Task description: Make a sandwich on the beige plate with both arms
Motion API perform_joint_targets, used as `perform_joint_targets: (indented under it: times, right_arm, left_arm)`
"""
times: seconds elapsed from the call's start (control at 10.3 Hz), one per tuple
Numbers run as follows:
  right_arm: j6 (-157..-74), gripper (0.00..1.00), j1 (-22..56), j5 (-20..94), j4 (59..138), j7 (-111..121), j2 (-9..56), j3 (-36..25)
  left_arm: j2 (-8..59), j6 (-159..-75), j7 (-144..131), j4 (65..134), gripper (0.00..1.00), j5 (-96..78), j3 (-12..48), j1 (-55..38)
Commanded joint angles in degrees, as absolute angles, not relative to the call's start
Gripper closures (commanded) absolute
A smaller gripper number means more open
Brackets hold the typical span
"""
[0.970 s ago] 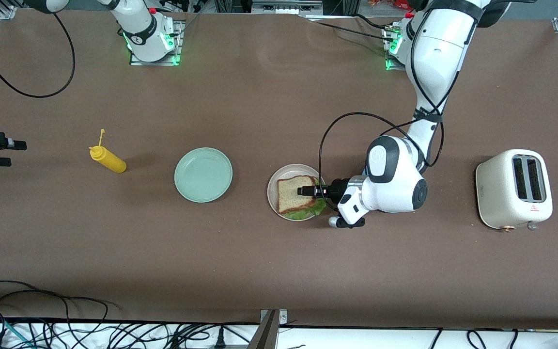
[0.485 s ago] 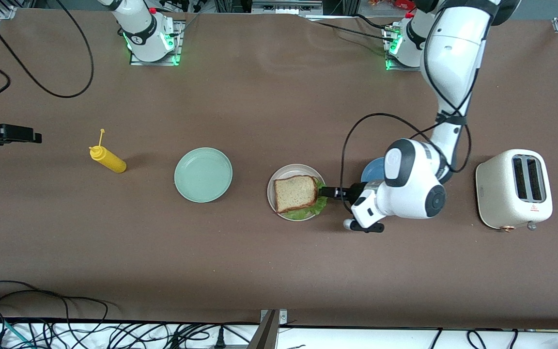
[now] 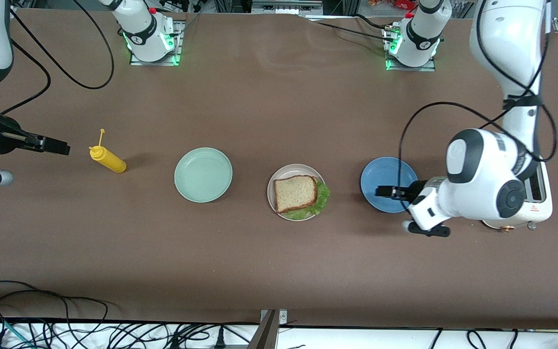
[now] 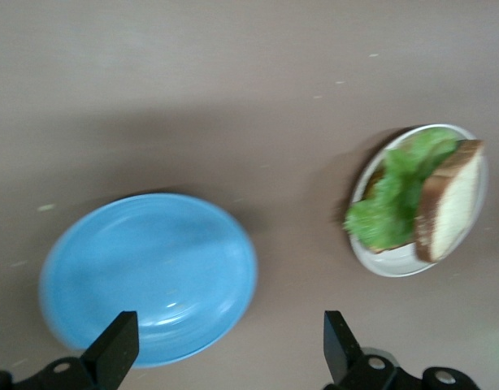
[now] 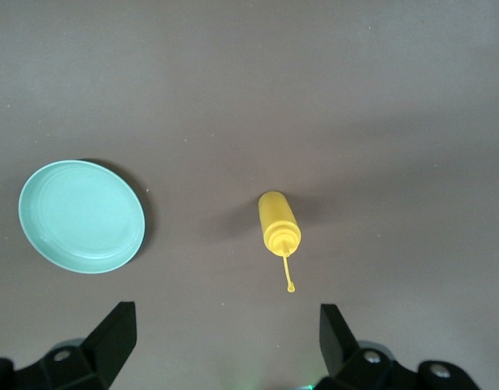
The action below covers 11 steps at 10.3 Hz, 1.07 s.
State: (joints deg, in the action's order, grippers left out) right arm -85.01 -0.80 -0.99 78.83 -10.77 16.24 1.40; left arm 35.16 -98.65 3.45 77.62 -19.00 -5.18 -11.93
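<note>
Looking from the front view, the sandwich [image 3: 298, 193] sits assembled on the beige plate [image 3: 279, 179] near the middle of the table [image 3: 269, 106], its top slice square over green lettuce that frills out toward the left arm's end. The mint-green plate [image 3: 203, 174] lies beside it toward the right arm's end, the blue plate [image 3: 380, 175] beside it toward the left arm's end, and a cream toaster [image 3: 535, 206] stands partly hidden under the left arm. The left hand [image 3: 386, 192] hangs over the blue plate with its fingers spread wide and nothing between them; the right hand [image 3: 50, 143] is over the table beside the yellow mustard bottle [image 3: 108, 160], also spread wide and empty. In the left wrist view, the blue plate [image 4: 148, 272] lies bare near the two open fingers [image 4: 111, 351], and the sandwich [image 4: 428, 203] is well apart from them. In the right wrist view, the mustard bottle [image 5: 279, 223] and the mint-green plate [image 5: 81, 215] lie on bare table, with nothing between the spread fingers [image 5: 113, 337]. The build looks complete, so what remains is probably clearing off: lifting each hand well above the plates and steering round the toaster and bottle, so nothing nudges the stack.
</note>
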Motion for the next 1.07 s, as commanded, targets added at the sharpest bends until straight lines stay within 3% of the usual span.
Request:
perform_joint_targets:
  times: [0.0,0.19,0.97]
  right_arm:
    - [-92.6,0.00,-3.9,-0.5,92.1,-11.8,7.8,3.0]
    - [-98.2,0.00,-7.2,0.3,98.3,-11.8,4.3,5.0]
    - [-101.3,0.00,-7.2,0.5,98.2,-12.8,4.8,5.1]
  left_arm:
    - [30.6,-94.9,3.4,78.7,0.00,-10.1,-5.3,-10.8]
    - [28.1,-92.7,3.3,78.7,0.00,-2.7,-6.3,-10.5]
    - [20.0,-84.3,3.6,78.7,0.00,2.4,-11.6,-10.2]
